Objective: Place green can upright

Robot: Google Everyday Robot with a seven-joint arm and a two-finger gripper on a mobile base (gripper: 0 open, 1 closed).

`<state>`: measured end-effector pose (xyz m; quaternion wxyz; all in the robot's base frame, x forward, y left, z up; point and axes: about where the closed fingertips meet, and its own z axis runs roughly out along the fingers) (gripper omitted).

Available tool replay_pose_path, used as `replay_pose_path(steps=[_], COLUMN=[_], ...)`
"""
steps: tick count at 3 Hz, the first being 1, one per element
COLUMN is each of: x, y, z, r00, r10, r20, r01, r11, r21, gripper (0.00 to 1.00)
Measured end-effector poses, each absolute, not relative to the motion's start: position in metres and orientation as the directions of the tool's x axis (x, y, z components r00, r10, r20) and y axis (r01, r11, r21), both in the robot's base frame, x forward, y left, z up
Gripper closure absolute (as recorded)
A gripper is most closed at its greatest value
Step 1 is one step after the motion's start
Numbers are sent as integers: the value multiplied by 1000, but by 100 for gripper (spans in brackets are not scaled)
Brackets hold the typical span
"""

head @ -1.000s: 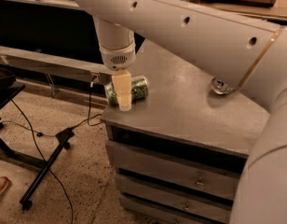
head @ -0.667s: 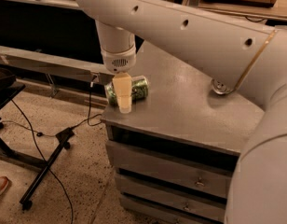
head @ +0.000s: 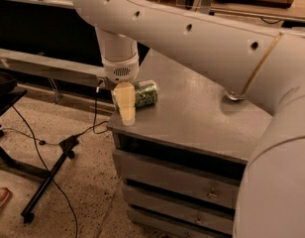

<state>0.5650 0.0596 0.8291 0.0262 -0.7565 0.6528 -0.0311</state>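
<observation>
Floor stand (head: 47, 176): one, black, on the speckled floor at far left, well apart from the desk.
Cable (head: 95, 117): one, dark, hanging down beside the left edge of the desk to the floor.
Arm (head: 192, 36): one, white, reaching from the right across the top and bending down at the left corner of the desk.
Gripper (head: 127, 114): one, cream-coloured, pointing down below the wrist at the front left corner of the desk, overlapping the left end of the green can; impossible to tell whether wide apart or closed on the can.
Green can (head: 145, 94): one, lying on its side on the desk near the left corner, dark green label facing up, long axis running left to right, not upright.
Desk (head: 192, 120): one, grey top, open slot under the top.
Drawers (head: 177, 182): three fronts counted below the slot, each with a small pull.
Shiny round item (head: 234, 96): one, on the desk further right, partly hidden by the arm.
Change from earlier: hardly any; green can on its side in the same spot, gripper at the same corner.
</observation>
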Motion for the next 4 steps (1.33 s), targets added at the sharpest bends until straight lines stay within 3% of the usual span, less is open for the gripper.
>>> replay_pose_path(steps=[1,4], x=[559,563], y=[68,70], z=[826,826], r00=[168,169], r10=[-986,-986], r20=[15,1], r01=[-983,-982], r11=[-168,-168], r21=[-71,-91], gripper=[0,67])
